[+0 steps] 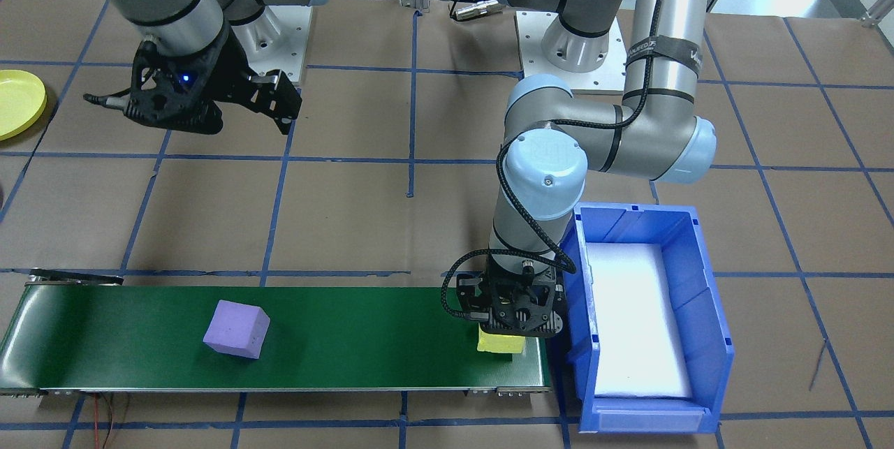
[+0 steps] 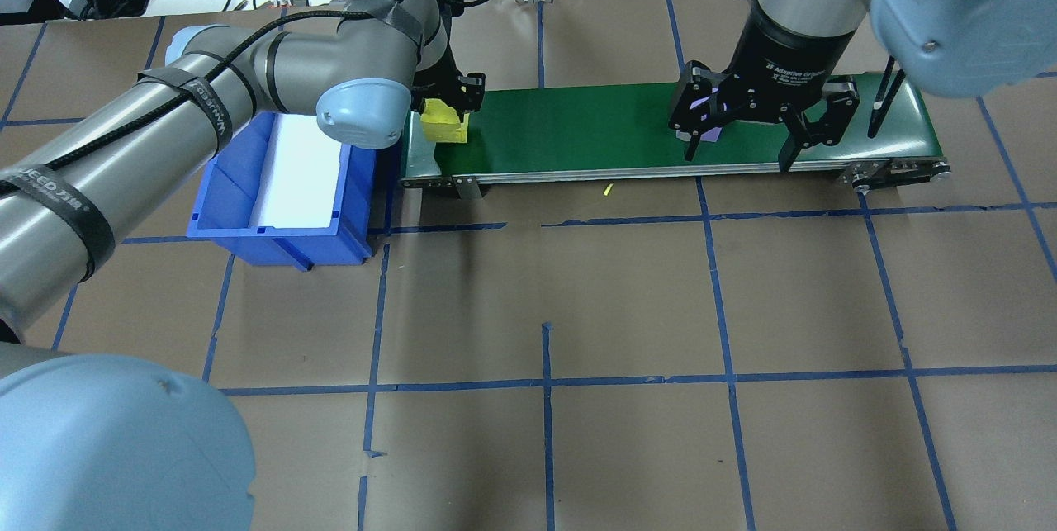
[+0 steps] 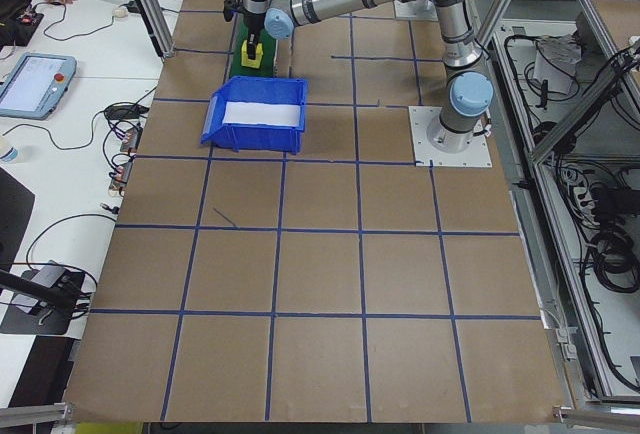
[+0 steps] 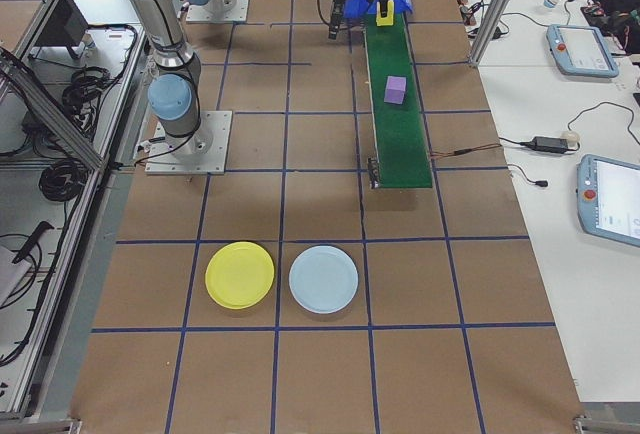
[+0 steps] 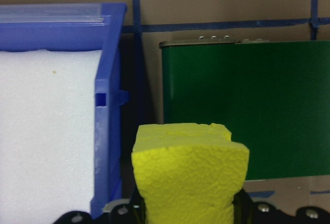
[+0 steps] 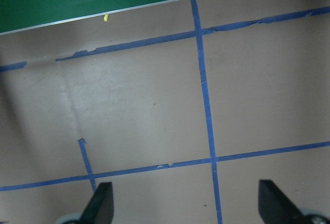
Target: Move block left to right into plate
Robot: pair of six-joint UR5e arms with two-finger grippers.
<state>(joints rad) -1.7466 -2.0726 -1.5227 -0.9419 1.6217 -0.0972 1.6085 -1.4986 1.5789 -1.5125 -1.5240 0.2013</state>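
Yellow foam block (image 5: 188,175) pinched in left gripper (image 1: 515,332), at green belt (image 1: 335,337) end beside blue bin (image 1: 705,309). Right gripper (image 2: 737,153) spread wide, empty. Step: grasp/placement on belt; next likely release. Plate (image 4: 240,274) well apart.

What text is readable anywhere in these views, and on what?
"2F Adaptive Gripper" (the last word is partly cut off): white print on the black body of the right gripper, overhead view.
"VELCRO"-like letters, partly legible: on the black straps around the left arm, too blurred to be sure.
Screens of the tablets on the side bench: too small to read.
No text shows on the yellow block, the blue bin or the belt.
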